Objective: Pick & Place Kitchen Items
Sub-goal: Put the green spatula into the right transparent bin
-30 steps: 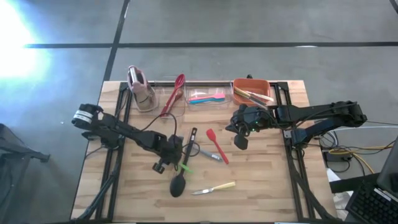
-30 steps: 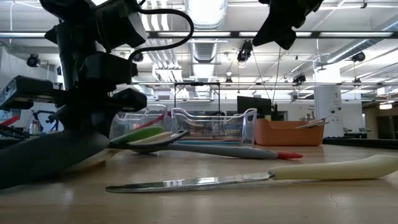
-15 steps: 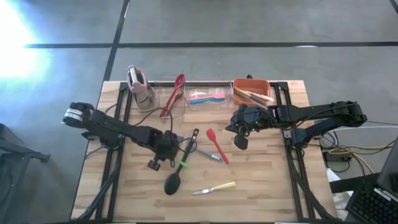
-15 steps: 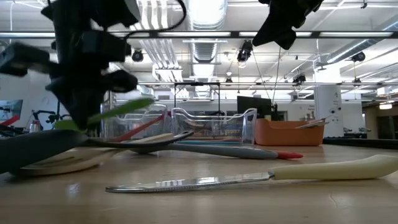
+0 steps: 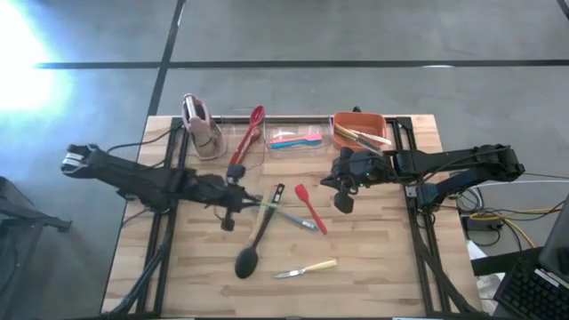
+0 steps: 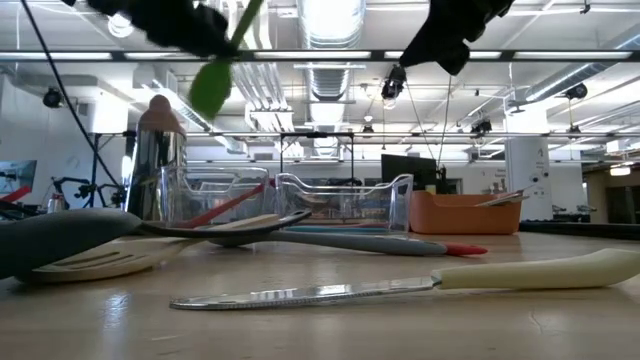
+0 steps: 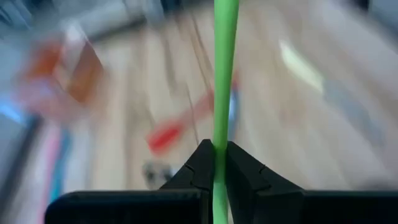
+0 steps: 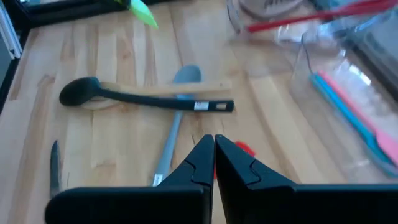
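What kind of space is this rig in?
Likely a robotics lab or workshop: exposed ceiling ducts and strip lights, a monitor beyond the wooden table, bare concrete floor.

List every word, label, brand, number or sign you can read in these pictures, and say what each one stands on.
No text can be read in any view.
Black plastic ladle: a small white label sits on its handle near the hanging-hole end, too small and blurred to read.
Pale-handled serrated knife: no marking shows on blade or handle.
Orange rectangular bin: no lettering visible.
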